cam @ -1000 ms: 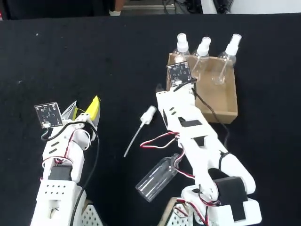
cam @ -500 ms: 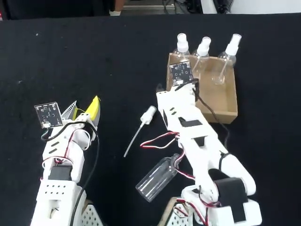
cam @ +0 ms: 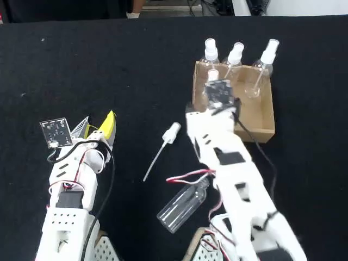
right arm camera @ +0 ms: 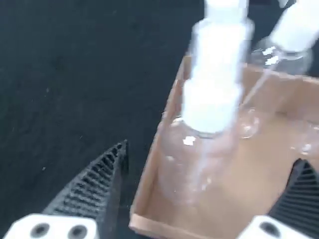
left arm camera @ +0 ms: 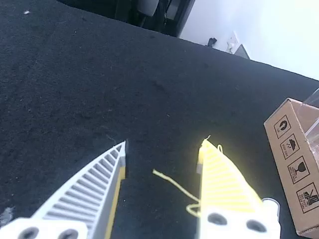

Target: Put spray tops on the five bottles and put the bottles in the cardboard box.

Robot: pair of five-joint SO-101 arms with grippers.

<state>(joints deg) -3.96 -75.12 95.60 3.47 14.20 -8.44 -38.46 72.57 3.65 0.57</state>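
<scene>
Bottle number five, the uncapped bottle (cam: 181, 207), lies on its side on the black table (cam: 81, 65), nearest the arm bases, its neck just under the red wires (cam: 187, 176) of the right arm. A little farther out the loose spray top (cam: 171, 133) lies by itself, its thin tube trailing back toward the bottle. To one side the left gripper (cam: 99, 117) hovers over bare cloth, jaws partly open and holding nothing. Farther on, the right gripper (right arm camera: 209, 157) is over the near corner of the cardboard box (cam: 255, 130), jaws wide, with a capped bottle (right arm camera: 209, 99) standing between them and, as far as I can tell, touching neither. Against the box's far wall stand three more capped bottles (cam: 236, 54). So four look done and one is left. The risks I see: a jaw clipping the standing bottle as the arm leaves, tipping it into its neighbours; the wires snagging the lying bottle's neck; that round bottle rolling away under a grasp; and the thin tube missing the narrow neck.
</scene>
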